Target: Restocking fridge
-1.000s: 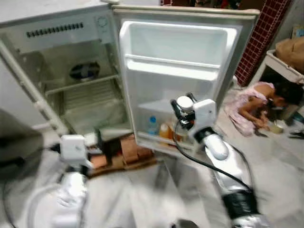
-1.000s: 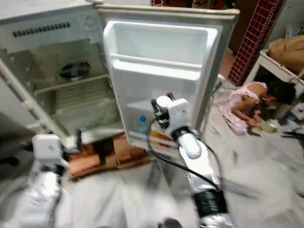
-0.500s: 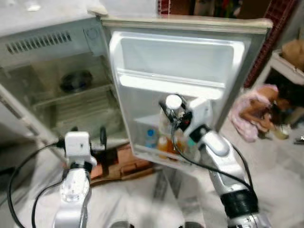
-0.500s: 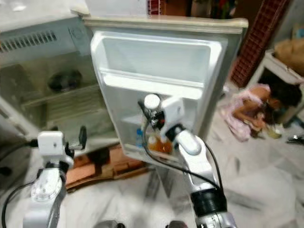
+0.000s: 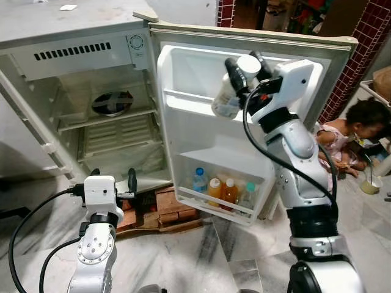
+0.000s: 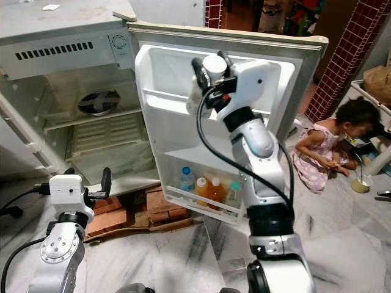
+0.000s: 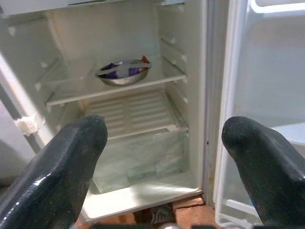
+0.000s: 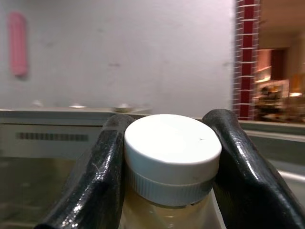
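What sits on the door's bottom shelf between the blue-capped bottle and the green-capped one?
Two orange bottles stand side by side between the blue-capped bottle and the green-capped bottle on the door's bottom shelf; both eye views show it.

Bowl (image 5: 112, 103) on fridge shelf, open door (image 5: 244, 122) right, perhaps four bottles (image 5: 223, 192) in bottom rack.

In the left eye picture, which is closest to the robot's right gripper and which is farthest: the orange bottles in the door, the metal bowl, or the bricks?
From the right gripper:
1. Orange bottles, below it on the door's bottom shelf.
2. Metal bowl, to its left, on the fridge's inside shelf.
3. Bricks, lowest, on the floor under the fridge.
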Available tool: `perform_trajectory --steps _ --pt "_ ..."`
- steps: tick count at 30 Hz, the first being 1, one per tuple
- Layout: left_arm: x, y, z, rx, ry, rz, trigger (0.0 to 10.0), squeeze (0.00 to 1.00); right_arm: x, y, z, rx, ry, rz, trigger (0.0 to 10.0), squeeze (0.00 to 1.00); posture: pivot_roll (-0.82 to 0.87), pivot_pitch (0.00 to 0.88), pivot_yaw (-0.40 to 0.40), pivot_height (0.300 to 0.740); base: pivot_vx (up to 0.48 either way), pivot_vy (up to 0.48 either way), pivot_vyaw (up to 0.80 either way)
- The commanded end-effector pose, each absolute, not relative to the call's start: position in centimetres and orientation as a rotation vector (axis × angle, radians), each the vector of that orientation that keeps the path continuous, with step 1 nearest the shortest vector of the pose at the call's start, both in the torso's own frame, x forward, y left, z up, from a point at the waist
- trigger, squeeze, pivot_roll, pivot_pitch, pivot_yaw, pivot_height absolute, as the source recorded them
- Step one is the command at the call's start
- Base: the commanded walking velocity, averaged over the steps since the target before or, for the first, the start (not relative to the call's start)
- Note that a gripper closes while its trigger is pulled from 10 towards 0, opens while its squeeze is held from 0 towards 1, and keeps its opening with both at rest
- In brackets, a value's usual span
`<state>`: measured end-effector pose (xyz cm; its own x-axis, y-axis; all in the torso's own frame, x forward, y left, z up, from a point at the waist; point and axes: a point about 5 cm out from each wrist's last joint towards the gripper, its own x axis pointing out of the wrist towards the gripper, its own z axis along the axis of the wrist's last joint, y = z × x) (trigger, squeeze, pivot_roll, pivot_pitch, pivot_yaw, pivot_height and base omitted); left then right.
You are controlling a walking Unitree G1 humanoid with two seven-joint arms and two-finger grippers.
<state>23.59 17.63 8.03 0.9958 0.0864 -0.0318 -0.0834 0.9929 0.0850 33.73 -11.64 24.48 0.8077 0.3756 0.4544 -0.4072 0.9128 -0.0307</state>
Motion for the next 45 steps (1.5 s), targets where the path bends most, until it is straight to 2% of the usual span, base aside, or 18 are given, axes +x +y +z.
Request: perform_trajectory --steps 1,7,9,19,32,33,34,35,36,37,45 --pt "23.8 17.7 8.0 0.093 0.035 0.085 10.0 0.0 34.1 -12.2 25.8 0.048 -0.527 0.373 10.0 0.0 -0.05 0.04 0.033 0.74 0.0 0.0 0.0" --pt "23.9 17.6 8.1 0.093 0.032 0.084 10.0 0.0 34.7 -13.6 25.9 -0.035 -0.53 0.28 10.0 0.0 -0.05 0.038 0.034 0.74 0.0 0.0 0.0" --pt "23.9 17.6 8.1 0.093 0.031 0.083 10.0 0.0 35.4 -14.8 25.5 -0.076 -0.521 0.209 10.0 0.0 -0.05 0.038 0.034 0.74 0.0 0.0 0.0" --pt "23.9 17.5 8.0 0.093 0.031 0.079 10.0 0.0 36.5 -14.8 25.7 -0.259 -0.57 0.139 10.0 0.0 -0.04 0.035 0.033 0.74 0.0 0.0 0.0" --pt "23.8 17.4 7.9 0.098 0.038 0.079 10.0 0.0 37.9 -15.5 21.2 -0.284 -0.357 0.125 10.0 0.0 -0.04 0.04 0.033 0.74 0.0 0.0 0.0" --pt "23.9 17.6 8.0 0.1 0.037 0.081 10.0 0.0 38.0 -15.6 21.0 -0.274 -0.342 0.127 10.0 0.03 -0.04 0.04 0.033 0.74 0.0 0.0 0.0" --pt "24.0 17.6 8.0 0.102 0.037 0.082 10.0 0.0 38.1 -15.7 20.9 -0.27 -0.334 0.124 10.0 0.16 -0.04 0.04 0.033 0.74 0.0 0.0 0.0" --pt "24.0 17.6 8.0 0.102 0.037 0.082 10.0 0.0 38.1 -15.7 20.9 -0.27 -0.334 0.124 10.0 0.16 -0.04 0.04 0.033 0.74 0.0 0.0 0.0" --pt "24.0 17.7 8.0 0.104 0.037 0.084 10.0 0.0 38.1 -15.8 20.8 -0.268 -0.328 0.122 10.0 0.77 -0.04 0.04 0.033 0.74 0.0 0.0 0.0" --pt "24.0 17.8 8.0 0.105 0.037 0.085 10.0 0.0 38.2 -15.9 20.8 -0.271 -0.327 0.119 10.0 1.0 -0.04 0.04 0.033 0.74 0.0 0.0 0.0" --pt "23.9 17.6 7.9 0.104 0.041 0.085 10.0 0.0 38.6 -16.3 21.9 -0.309 -0.363 0.049 10.0 1.0 -0.04 0.034 0.029 0.74 0.0 0.0 0.0"
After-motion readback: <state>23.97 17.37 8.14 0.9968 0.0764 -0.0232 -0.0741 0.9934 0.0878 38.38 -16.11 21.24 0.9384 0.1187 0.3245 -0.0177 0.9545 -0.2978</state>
